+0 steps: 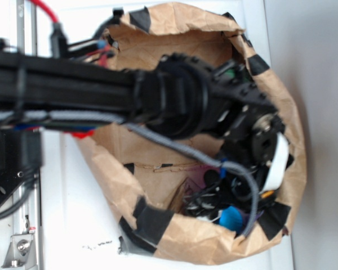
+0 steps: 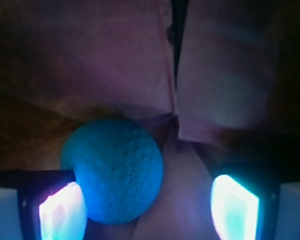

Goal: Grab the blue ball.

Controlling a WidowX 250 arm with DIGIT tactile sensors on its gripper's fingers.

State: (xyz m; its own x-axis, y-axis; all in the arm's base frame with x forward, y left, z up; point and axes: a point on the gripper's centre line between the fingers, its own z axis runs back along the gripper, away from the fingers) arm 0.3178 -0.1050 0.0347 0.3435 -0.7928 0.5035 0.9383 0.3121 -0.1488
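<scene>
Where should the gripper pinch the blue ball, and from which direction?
Across its widest middle, coming straight down from above as the wrist view faces it. The blue ball is round, so any diameter works. It sits off-centre, against the left-of-frame finger, with a gap to the other finger. Probably shift the open gripper toward the ball before closing, or it may roll out.

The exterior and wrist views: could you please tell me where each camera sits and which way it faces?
Exterior: sits above the scene, looking down on the brown paper bag lined with black tape; the black arm reaches in from the left, its gripper down in the bag.
Wrist: mounted on the gripper, looking past the jaws, which stand apart, at the blue ball lying against one glowing finger on the bag floor.
Shared: the gripper, the bag's brown paper and a blue patch that may be the ball.
</scene>
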